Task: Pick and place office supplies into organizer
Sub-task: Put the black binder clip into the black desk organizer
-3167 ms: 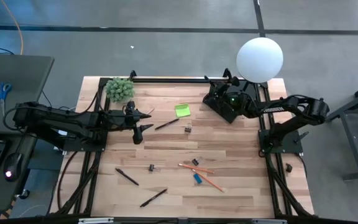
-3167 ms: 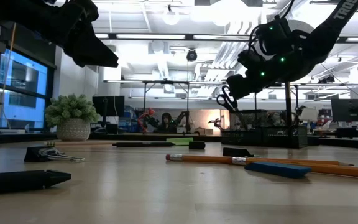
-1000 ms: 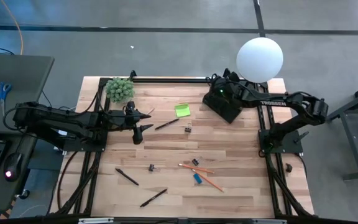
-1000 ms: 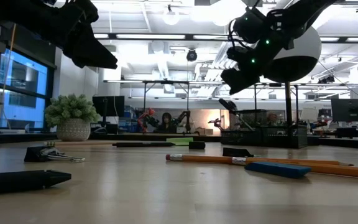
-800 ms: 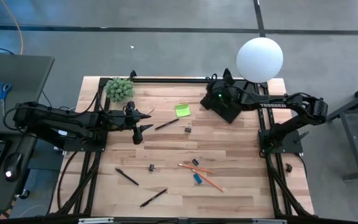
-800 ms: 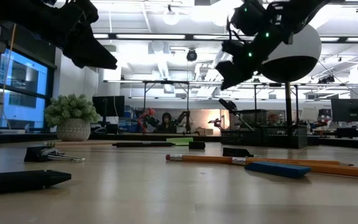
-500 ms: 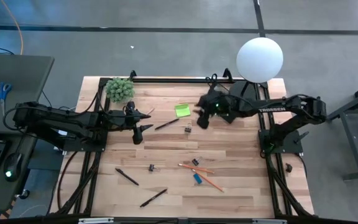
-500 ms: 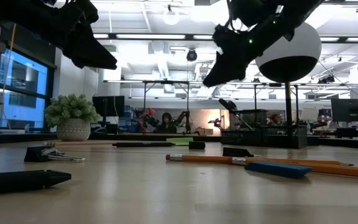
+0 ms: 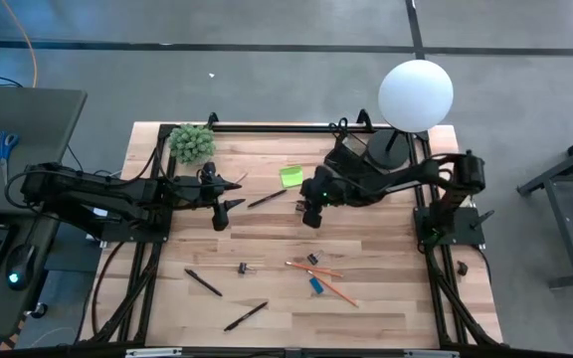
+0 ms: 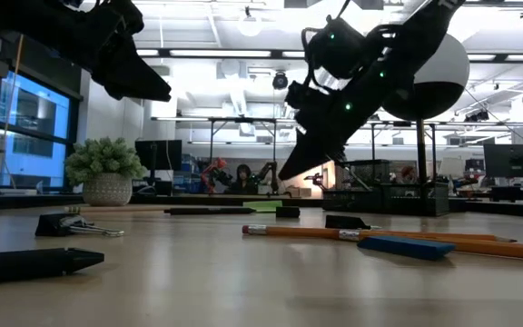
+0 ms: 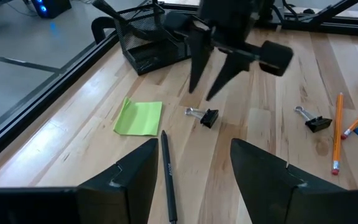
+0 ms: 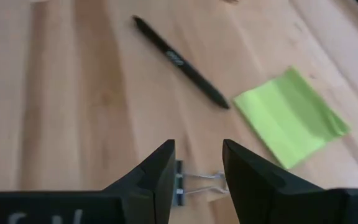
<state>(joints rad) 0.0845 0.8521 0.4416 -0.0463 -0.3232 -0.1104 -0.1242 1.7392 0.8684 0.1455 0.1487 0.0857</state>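
My right gripper (image 9: 309, 217) hangs open and tipped down over a small black binder clip (image 12: 188, 182), which lies flat on the wood between and below its fingertips, untouched; the left wrist view shows the gap above the clip (image 11: 207, 116). Beside it lie a lime-green sticky pad (image 9: 291, 176) and a black pen (image 9: 267, 198). The black mesh organizer (image 11: 145, 46) stands at the far right, black scissor handles (image 11: 103, 25) sticking up from it. My left gripper (image 9: 229, 199) waits open at the table's left, raised above the wood.
Nearer the front lie two pencils (image 9: 324, 278), a blue piece (image 9: 316, 284), another clip (image 9: 312, 259), a third clip (image 9: 243, 268) and two pens (image 9: 204, 282), (image 9: 246, 315). A white globe lamp (image 9: 416, 94) and a potted plant (image 9: 192, 142) stand along the far edge.
My right gripper has swung from above the organizer toward the table's left and near edge, sinking and tipping its fingers downward, and now hovers over the binder clip. Its finger gap has widened slightly. Nothing on the table has moved.
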